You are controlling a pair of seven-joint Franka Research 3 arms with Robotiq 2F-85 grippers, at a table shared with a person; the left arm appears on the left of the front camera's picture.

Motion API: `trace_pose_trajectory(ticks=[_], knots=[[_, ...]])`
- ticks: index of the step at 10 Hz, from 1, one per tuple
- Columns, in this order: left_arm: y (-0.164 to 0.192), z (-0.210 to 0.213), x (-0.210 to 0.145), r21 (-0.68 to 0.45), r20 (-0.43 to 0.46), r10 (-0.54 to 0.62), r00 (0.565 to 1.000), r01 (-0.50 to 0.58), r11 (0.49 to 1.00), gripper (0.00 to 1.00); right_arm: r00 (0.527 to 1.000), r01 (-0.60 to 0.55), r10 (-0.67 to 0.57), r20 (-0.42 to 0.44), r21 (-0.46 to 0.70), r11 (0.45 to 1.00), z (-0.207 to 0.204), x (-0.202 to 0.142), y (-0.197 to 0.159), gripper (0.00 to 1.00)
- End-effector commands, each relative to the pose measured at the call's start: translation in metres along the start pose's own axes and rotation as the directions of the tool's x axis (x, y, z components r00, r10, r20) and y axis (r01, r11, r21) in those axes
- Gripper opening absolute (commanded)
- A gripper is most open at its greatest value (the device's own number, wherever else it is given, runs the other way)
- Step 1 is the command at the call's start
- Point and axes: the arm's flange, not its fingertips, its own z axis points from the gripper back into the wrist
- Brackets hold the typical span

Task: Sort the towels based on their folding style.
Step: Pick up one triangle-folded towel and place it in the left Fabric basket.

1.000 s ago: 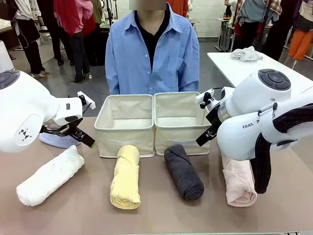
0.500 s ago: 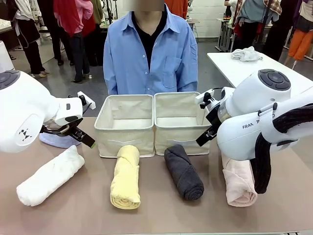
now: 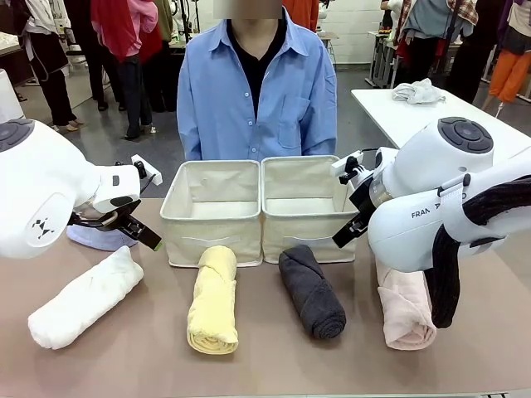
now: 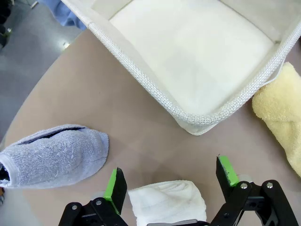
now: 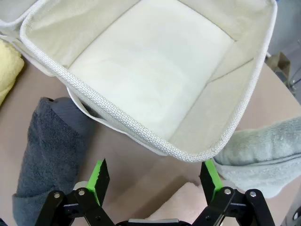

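Note:
Four rolled towels lie in a row along the near table: white (image 3: 83,297), pale yellow (image 3: 213,300), dark grey (image 3: 312,290) and pink (image 3: 405,307). A lavender-blue cone towel (image 3: 95,238) sits behind my left arm. The grey-green cone towel (image 5: 263,150) lies to the right of the right box. My left gripper (image 4: 170,178) hovers open above the white roll's end (image 4: 167,202), with the lavender cone (image 4: 51,155) off to its left. My right gripper (image 5: 155,173) hangs open between the dark grey roll (image 5: 47,155) and the pink roll (image 5: 181,202).
Two beige fabric boxes (image 3: 211,211) (image 3: 303,207) stand side by side behind the rolls, both with nothing inside. A person in a blue shirt (image 3: 257,83) stands at the far edge. A second table with a whitish cloth heap (image 3: 417,91) is at the back right.

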Motion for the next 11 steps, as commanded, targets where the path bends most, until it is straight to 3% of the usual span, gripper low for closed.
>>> trace_pose_trajectory(ticks=[1,2,3,5,6,7,9,10,11], knots=[[0.000,0.000,0.000,0.000,0.000,0.000,1.000,0.000,1.000,1.00,1.000,0.000,0.000,0.000,0.000,1.000,0.000,0.000,0.000,1.00],[0.000,0.000,0.000,0.000,0.000,0.000,1.000,0.000,1.000,1.00,1.000,0.017,-0.017,-0.010,-0.014,1.000,0.032,0.020,-0.003,1.00],[0.007,0.040,0.027,-0.032,-0.033,0.011,0.999,-0.012,0.999,1.00,0.998,0.053,-0.054,-0.026,-0.024,0.998,0.069,0.047,-0.008,1.00],[0.017,0.109,0.070,-0.117,-0.083,-0.017,0.996,0.008,0.993,1.00,1.000,0.019,-0.020,-0.003,-0.046,0.999,0.148,0.099,-0.012,1.00],[0.019,0.133,0.084,-0.131,-0.129,-0.044,0.991,0.027,0.991,1.00,0.998,0.024,-0.028,-0.060,-0.063,0.998,0.177,0.115,-0.014,1.00],[0.021,0.158,0.098,-0.119,-0.152,-0.052,0.987,0.034,0.992,1.00,0.994,0.022,-0.028,-0.109,-0.059,0.998,0.203,0.125,-0.017,1.00],[0.025,0.203,0.114,-0.089,-0.123,-0.025,0.992,0.014,0.996,1.00,0.992,0.040,-0.052,-0.118,-0.102,0.994,0.244,0.134,-0.019,1.00],[0.024,0.214,0.118,-0.067,-0.104,-0.029,0.994,0.022,0.997,1.00,0.990,0.030,-0.044,-0.134,-0.105,0.994,0.244,0.131,-0.019,1.00],[0.021,0.202,0.109,-0.111,-0.127,-0.024,0.992,0.010,0.994,1.00,0.996,0.026,-0.032,-0.085,-0.065,0.998,0.250,0.130,-0.019,1.00]])
